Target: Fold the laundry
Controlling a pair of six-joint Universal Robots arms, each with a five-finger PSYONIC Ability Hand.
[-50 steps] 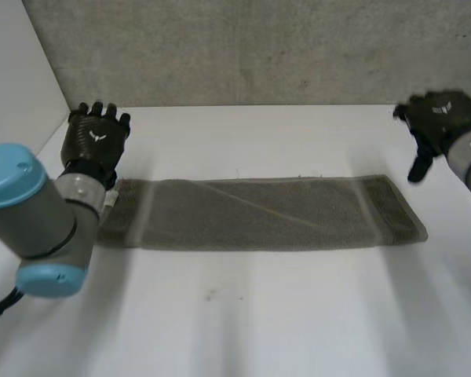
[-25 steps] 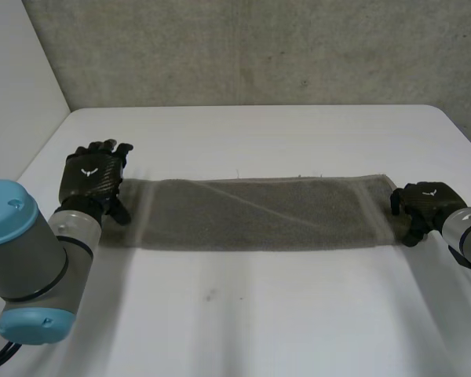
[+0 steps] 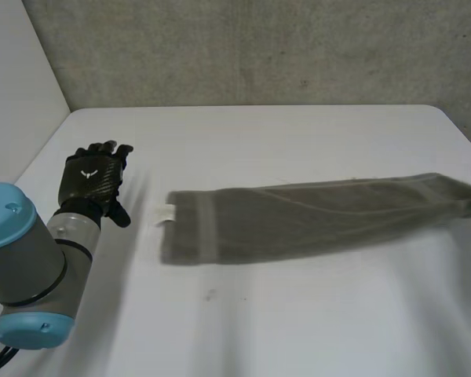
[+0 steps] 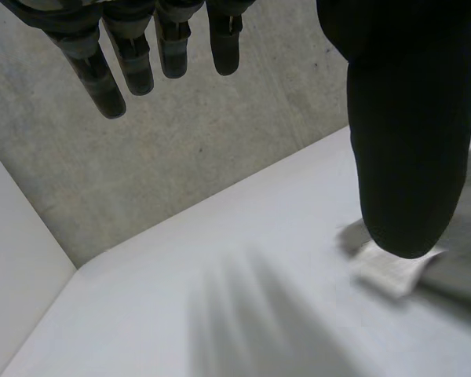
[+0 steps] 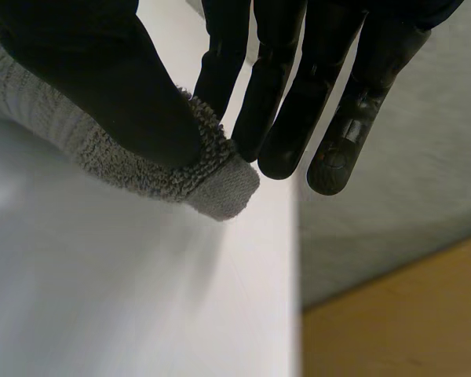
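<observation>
towel (image 3: 298,216) pulled right, right hand (image 5: 94,75) seemingly pinching

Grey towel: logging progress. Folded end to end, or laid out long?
Laid out long: the grey terry towel stretches across the white table, one end pinched by the right hand.

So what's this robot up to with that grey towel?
It is working on a grey towel stretched out lengthways on the white table. The right hand pinches one short end between thumb and fingers, close to the table's edge. In the last half second the towel has slid towards that side. The left hand is open and apart from the other end, where a small white label sticks out.
</observation>
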